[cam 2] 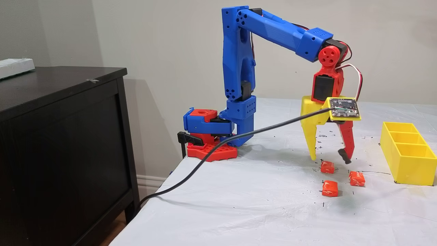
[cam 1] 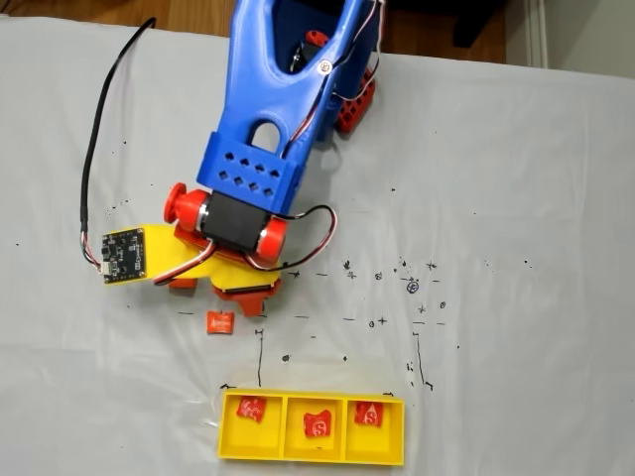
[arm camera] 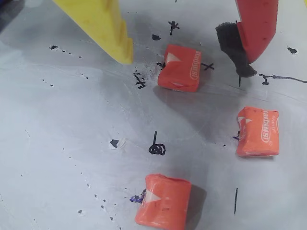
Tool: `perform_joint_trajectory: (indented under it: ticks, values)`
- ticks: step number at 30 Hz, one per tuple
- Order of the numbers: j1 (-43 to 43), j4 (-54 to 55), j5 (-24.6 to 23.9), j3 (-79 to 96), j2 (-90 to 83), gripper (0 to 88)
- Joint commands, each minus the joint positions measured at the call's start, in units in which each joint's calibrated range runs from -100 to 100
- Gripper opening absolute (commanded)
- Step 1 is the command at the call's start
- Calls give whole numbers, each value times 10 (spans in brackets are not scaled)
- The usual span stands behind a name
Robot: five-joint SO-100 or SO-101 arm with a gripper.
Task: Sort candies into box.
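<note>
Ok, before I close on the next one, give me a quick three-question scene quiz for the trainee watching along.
1. How many candies lie loose on the table in the wrist view?
2. True or false: each of the three compartments of the box holds one candy.
3. The gripper is: A) shut on a candy; B) open, its fingers either side of a loose candy; C) down inside the box.

Key: 1) three; 2) true; 3) B.
</note>
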State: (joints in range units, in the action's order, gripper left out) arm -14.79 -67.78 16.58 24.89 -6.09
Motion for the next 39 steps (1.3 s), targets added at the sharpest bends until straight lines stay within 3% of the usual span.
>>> perform_joint_trajectory:
  ticks: [1, 37, 39]
  values:
    - [1, 6, 3, -1, -44, 281]
    - [17, 85, -13, 43, 46, 243]
    - [17, 90, -13, 49, 43, 177]
